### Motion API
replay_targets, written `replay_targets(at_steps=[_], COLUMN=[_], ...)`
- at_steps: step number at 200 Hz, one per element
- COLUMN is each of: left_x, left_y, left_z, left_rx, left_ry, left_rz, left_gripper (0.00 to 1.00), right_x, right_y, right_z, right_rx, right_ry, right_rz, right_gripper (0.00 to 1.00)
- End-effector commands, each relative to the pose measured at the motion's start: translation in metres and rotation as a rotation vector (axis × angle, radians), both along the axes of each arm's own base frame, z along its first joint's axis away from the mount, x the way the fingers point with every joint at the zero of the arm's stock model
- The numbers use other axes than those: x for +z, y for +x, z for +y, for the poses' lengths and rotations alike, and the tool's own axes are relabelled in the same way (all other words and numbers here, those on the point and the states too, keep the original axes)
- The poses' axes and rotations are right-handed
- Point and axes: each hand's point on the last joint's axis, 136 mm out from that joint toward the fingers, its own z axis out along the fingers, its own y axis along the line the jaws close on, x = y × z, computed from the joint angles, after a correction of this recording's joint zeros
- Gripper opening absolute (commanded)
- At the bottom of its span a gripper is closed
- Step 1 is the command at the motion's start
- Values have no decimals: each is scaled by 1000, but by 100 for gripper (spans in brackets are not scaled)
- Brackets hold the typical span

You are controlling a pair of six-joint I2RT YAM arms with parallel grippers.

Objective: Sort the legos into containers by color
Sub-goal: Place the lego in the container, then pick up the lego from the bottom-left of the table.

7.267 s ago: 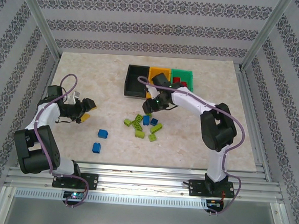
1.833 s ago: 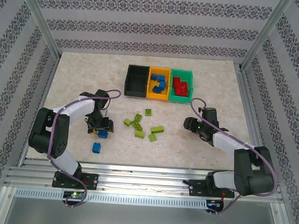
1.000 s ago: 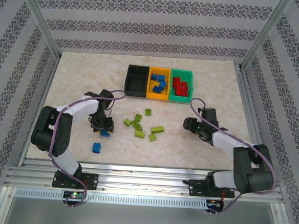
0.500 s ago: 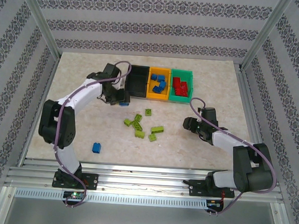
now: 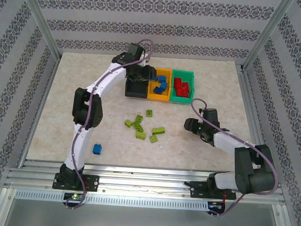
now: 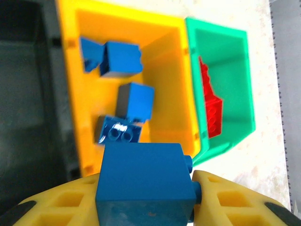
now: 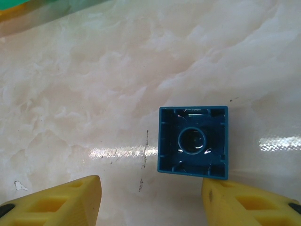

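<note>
My left gripper [image 5: 146, 74] is shut on a blue lego [image 6: 141, 165] and hovers at the seam between the black container [image 5: 135, 87] and the orange-yellow container [image 5: 161, 71]. Below it, that orange-yellow container [image 6: 164, 70] holds several blue legos [image 6: 135, 100], and the green container [image 6: 230, 70] holds red legos [image 6: 211, 110]. My right gripper [image 5: 191, 125] hangs low over the table, open. An upside-down blue lego [image 7: 193, 142] lies between its fingers [image 7: 70, 197], close to the right one. Several lime green legos [image 5: 139, 125] lie mid-table.
One more blue lego [image 5: 97, 149] lies near the front left of the marble table [image 5: 80, 87]. The three containers stand in a row at the back centre. Metal frame posts [image 5: 38, 17] stand at the table's corners.
My left arm has lifted a blue lego from the near-left table and swung it back and right to the containers. The right arm has moved away from the containers to the mid-right and lowered.
</note>
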Motion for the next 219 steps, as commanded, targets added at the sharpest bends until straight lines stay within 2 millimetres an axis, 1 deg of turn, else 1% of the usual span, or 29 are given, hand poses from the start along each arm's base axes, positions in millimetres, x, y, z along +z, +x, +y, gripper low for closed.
replay_targets(at_steps=[1,25,38,47,67,79,96,109,112,120,123,125,129,138,163,172,174,184,190,207,219], left_x=[-7,-9,-10,-7,1,4,13,14,12,17,15,19,15,15,7,-1,0,-12,-16,-38,-45], left_y=[12,25,28,28,21,17,8,-1,-4,-10,-14,-15,-20,-32,-70,-90,-92,-116,-128,-167,-193], left_z=[-8,-11,-10,-9,-10,-9,-5,-3,-2,1,2,3,6,9,32,42,44,57,64,93,113], left_rx=[14,34,44,45,19,7,-9,-20,-23,-26,-28,-27,-27,-30,-22,-26,-25,-30,-36,-36,-30], left_ry=[37,58,63,65,78,97,119,129,133,132,135,132,138,138,177,206,211,251,271,369,428], left_rz=[-1,-22,-25,-31,-46,-55,-69,-66,-62,-72,-67,-76,-66,-70,-53,-21,-22,24,44,128,172], left_gripper=[42,48,53,56,64,66,66,66,66,66,66,66,66,66,66,66,66,67,67,67,67], right_x=[9,8,8,8,8,8,8,8,8,8,8,8,8,8,8,8,8,8,7,8,8], right_y=[9,9,9,9,9,10,10,10,10,10,9,9,9,9,10,9,10,9,9,9,10], right_z=[-1,0,0,0,0,1,0,0,0,-1,0,-1,-1,-1,0,0,0,1,0,0,1], right_rx=[-16,-11,-11,-10,-8,-8,-8,-9,-10,-12,-12,-14,-14,-15,-11,-10,-10,-9,-11,-10,-6], right_ry=[16,19,19,20,20,21,21,19,18,17,18,17,16,16,16,18,18,19,17,17,18], right_rz=[-33,-30,-31,-31,-29,-28,-27,-28,-29,-30,-29,-29,-29,-29,-29,-29,-30,-29,-28,-29,-29], right_gripper=[59,60,60,60,60,60,60,60,60,60,60,60,60,60,60,60,60,60,60,60,60])
